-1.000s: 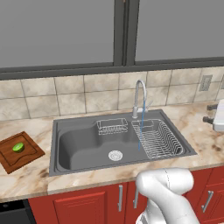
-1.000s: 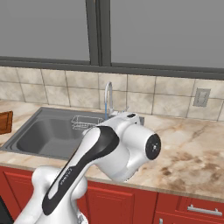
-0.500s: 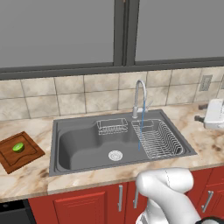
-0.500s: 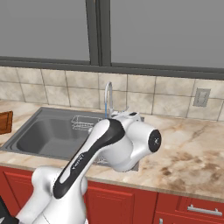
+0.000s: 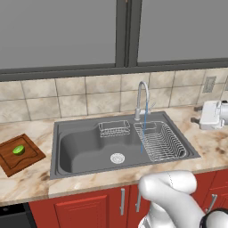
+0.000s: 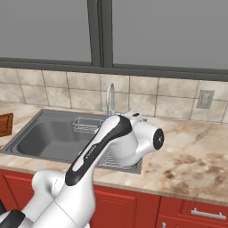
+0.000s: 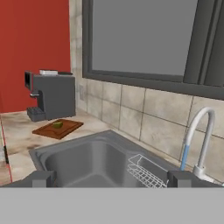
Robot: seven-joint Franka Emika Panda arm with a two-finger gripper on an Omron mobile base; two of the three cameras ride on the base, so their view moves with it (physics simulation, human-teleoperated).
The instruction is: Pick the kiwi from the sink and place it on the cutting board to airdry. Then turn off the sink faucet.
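Observation:
The bright green kiwi (image 5: 18,150) lies on the reddish-brown cutting board (image 5: 27,158) on the counter left of the sink (image 5: 80,147). In the hand view the kiwi (image 7: 57,125) and cutting board (image 7: 66,128) sit beyond the sink's (image 7: 83,159) far end. Water runs in a thin blue stream from the silver gooseneck sink faucet (image 5: 141,99) into the basin. My gripper (image 5: 197,114) hovers over the counter to the right of the sink at about faucet height, pointing left. Its fingertips (image 7: 41,178) stand wide apart, open, with nothing between them; the sink faucet (image 7: 199,135) is ahead to the right.
A wire dish rack (image 5: 160,142) fills the sink's right half and a small wire basket (image 5: 113,129) hangs at its back wall. The round drain (image 5: 117,157) is in the basin floor. A dark coffee machine (image 7: 50,100) stands behind the board. A wall outlet (image 5: 208,83) is on the tiles.
My hand has edged left, further into the left base view, toward the faucet. The jaws stay open. Kiwi, board and running water are unchanged.

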